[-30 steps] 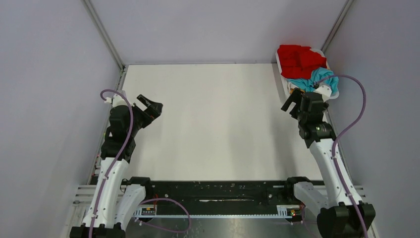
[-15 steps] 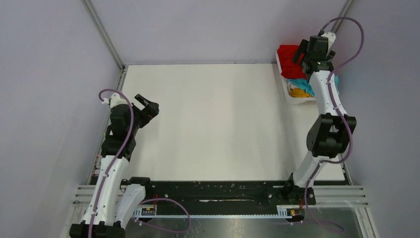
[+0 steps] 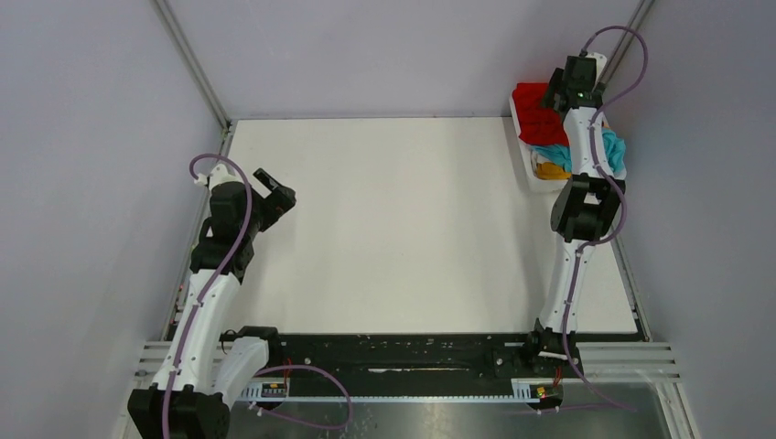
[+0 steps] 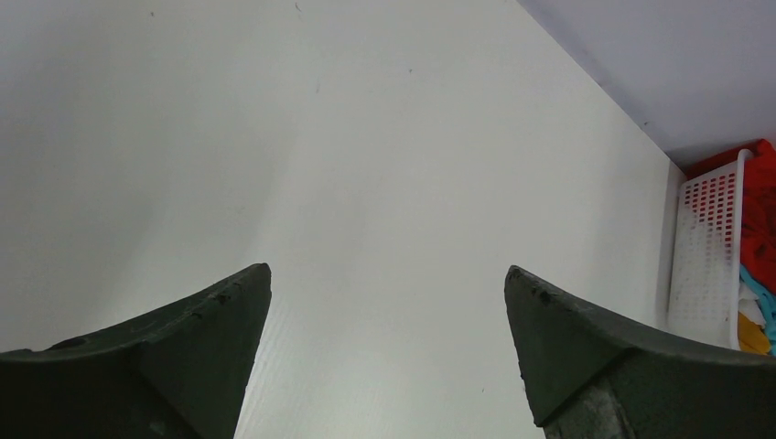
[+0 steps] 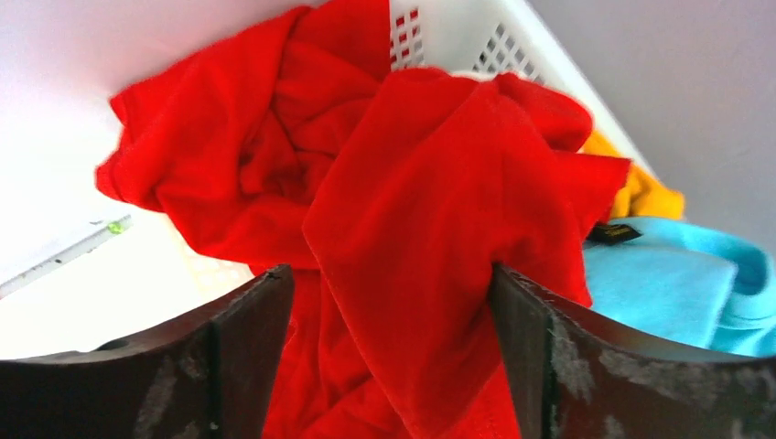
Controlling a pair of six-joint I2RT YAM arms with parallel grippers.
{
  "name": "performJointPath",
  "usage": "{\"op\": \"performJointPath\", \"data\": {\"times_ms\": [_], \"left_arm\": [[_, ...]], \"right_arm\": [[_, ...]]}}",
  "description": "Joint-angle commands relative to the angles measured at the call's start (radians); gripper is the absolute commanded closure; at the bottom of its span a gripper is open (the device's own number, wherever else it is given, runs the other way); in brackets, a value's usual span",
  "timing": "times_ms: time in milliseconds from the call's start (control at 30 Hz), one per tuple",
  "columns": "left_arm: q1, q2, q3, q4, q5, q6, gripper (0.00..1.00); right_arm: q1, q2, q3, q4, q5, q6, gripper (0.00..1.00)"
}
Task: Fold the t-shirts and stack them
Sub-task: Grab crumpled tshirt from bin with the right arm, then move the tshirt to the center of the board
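Note:
The red t-shirt lies crumpled on top at the far end of the white basket, at the table's far right. The turquoise-blue shirt and the orange-yellow shirt lie nearer in the basket. I cannot make out the white shirt. My right gripper is open right over the red shirt, its fingers astride a raised fold. The turquoise-blue shirt and the orange-yellow shirt show to the right. My left gripper is open and empty above the table.
Grey walls close in the table on the left, back and right; the basket stands against the right wall. Its perforated wall rises behind the red shirt. The arms' black base rail runs along the near edge.
My right arm has stretched out from the near side of the basket to over the red shirt at its far end. My left gripper has barely moved.

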Motion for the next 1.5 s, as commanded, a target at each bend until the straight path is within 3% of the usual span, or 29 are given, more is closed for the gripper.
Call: {"op": "performJointPath", "data": {"times_ms": [0,67,100,133,200,233,433,700,867,1067,1233,1467], "left_arm": [[0.005,-0.011,0.053,0.01,-0.011,0.012,0.01],[0.006,-0.018,0.05,0.008,-0.016,0.014,0.01],[0.006,-0.023,0.05,0.005,-0.019,0.015,0.01],[0.006,-0.028,0.049,0.004,-0.02,0.016,0.01],[0.006,-0.037,0.046,0.0,-0.023,0.016,0.01],[0.006,-0.043,0.044,-0.001,-0.023,0.016,0.01],[0.006,-0.072,0.043,-0.008,-0.028,0.009,0.01],[0.006,-0.054,0.051,-0.016,-0.002,-0.002,0.01],[0.006,-0.063,0.058,-0.028,-0.001,0.001,0.01],[0.005,-0.085,0.05,-0.027,0.015,-0.003,0.01],[0.006,-0.101,0.046,-0.029,0.032,-0.006,0.01],[0.006,-0.136,0.046,-0.037,0.045,-0.012,0.01]], "right_arm": [[0.0,0.043,0.066,-0.045,-0.016,-0.017,0.2],[-0.001,0.05,0.054,-0.042,0.001,-0.002,0.28],[-0.001,0.051,0.05,-0.045,0.008,0.001,0.37],[-0.002,0.051,0.046,-0.046,0.009,-0.002,0.49],[-0.003,0.048,0.044,-0.047,0.008,-0.017,0.89],[-0.002,0.041,0.046,-0.05,0.013,-0.024,1.0],[-0.001,-0.09,0.057,-0.058,-0.058,-0.091,1.0],[0.008,-0.373,0.015,-0.088,-0.229,0.041,1.0],[0.047,-0.436,0.104,-0.2,-0.301,0.064,1.0],[0.235,-0.494,0.211,-0.286,-0.196,-0.068,1.0],[0.364,-0.604,0.175,-0.226,-0.297,-0.075,1.0],[0.563,-0.676,0.248,-0.224,-0.397,-0.11,1.0]]}}
